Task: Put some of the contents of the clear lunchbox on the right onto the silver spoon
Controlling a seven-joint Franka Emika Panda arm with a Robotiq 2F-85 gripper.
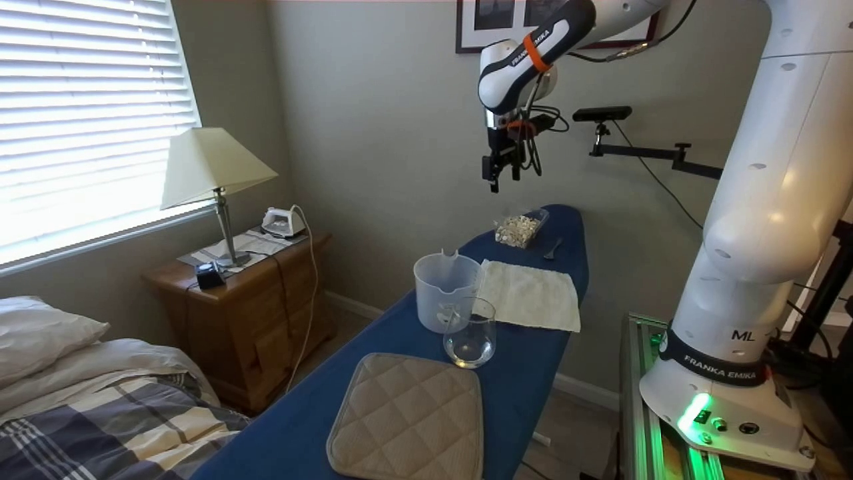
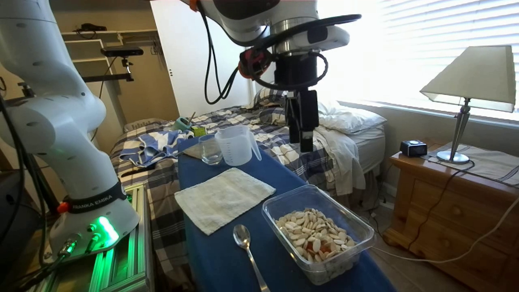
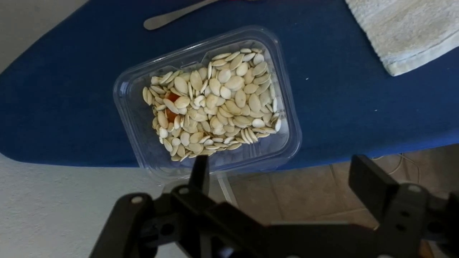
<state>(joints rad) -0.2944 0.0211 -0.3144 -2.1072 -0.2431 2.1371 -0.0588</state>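
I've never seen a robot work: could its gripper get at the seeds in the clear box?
Probably yes: the gripper hangs open, higher up than the clear box; the box is open-topped, and nothing appears to block the way down to the seeds.

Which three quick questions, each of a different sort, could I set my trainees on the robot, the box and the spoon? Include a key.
1. True or false: the gripper is open and holds nothing.
2. Multiple choice: what is in the clear lunchbox?
A) clear water
B) pale flat seeds
C) metal coins
3. Fill the gap: the silver spoon lies on the board, whose colour is ____.

Key: 1 true; 2 B; 3 blue.
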